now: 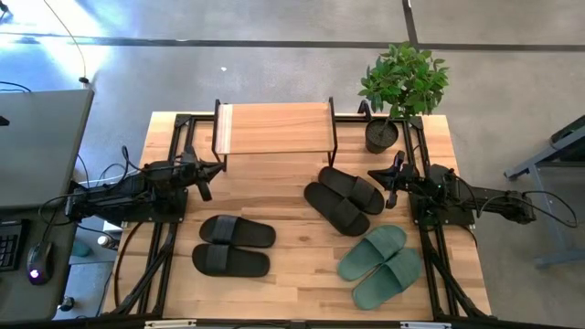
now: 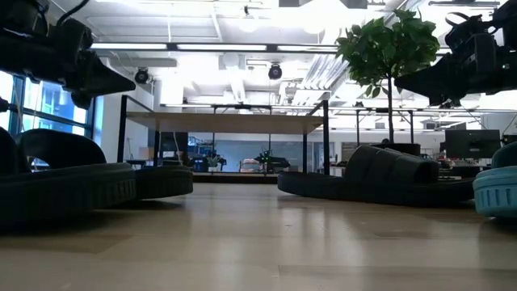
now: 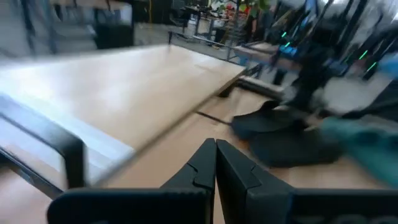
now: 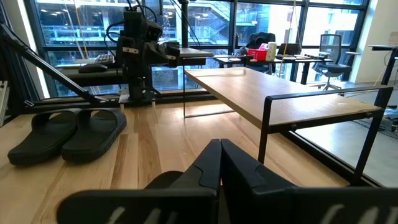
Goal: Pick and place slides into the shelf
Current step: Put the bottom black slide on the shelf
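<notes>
The shelf [image 1: 274, 128] stands on its thin black legs at the table's far middle, and its light plank top is bare. One black pair of slides [image 1: 233, 245] lies flat on the table left of centre. A second black pair [image 1: 343, 199] lies right of centre. The sage green pair [image 1: 379, 265] lies at the near right. My left gripper [image 1: 218, 168] hovers shut by the shelf's left near corner, above the table. My right gripper [image 1: 373, 174] hovers shut just right of the second black pair. In the wrist views both grippers [image 3: 216, 149] [image 4: 221, 149] show their fingertips together, holding nothing.
A potted plant [image 1: 402, 87] stands at the table's far right corner, close behind my right gripper. Black frame rails [image 1: 174, 137] run along the table's left and right sides. Bare wood [image 1: 292, 274] lies between the left black pair and the green pair.
</notes>
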Robot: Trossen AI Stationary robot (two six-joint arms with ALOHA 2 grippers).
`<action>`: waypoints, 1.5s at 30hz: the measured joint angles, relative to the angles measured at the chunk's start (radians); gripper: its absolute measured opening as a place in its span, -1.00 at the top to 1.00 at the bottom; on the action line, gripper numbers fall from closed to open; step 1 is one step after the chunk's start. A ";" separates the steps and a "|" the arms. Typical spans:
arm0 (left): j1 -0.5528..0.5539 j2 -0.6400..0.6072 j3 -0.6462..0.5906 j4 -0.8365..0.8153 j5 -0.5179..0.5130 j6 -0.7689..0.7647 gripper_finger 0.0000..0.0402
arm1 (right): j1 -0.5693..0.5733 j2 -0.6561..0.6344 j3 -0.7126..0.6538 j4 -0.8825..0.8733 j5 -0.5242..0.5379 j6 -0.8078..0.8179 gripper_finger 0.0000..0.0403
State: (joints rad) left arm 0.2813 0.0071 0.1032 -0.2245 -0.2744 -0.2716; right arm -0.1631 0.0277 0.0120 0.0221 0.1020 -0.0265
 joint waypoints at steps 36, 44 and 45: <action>0.000 0.400 0.481 1.103 0.582 -0.646 1.00 | 0.000 -0.001 0.000 0.000 0.000 0.290 1.00; 0.000 0.726 0.936 0.433 0.706 -0.672 1.00 | 0.000 -0.001 0.000 0.000 0.000 0.291 1.00; 0.000 0.761 0.991 0.338 0.703 -0.670 1.00 | 0.000 -0.001 0.000 0.000 0.000 0.291 1.00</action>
State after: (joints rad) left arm 0.2813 0.7684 1.0941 0.1133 0.4285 -0.9421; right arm -0.1632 0.0269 0.0120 0.0223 0.1017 0.2649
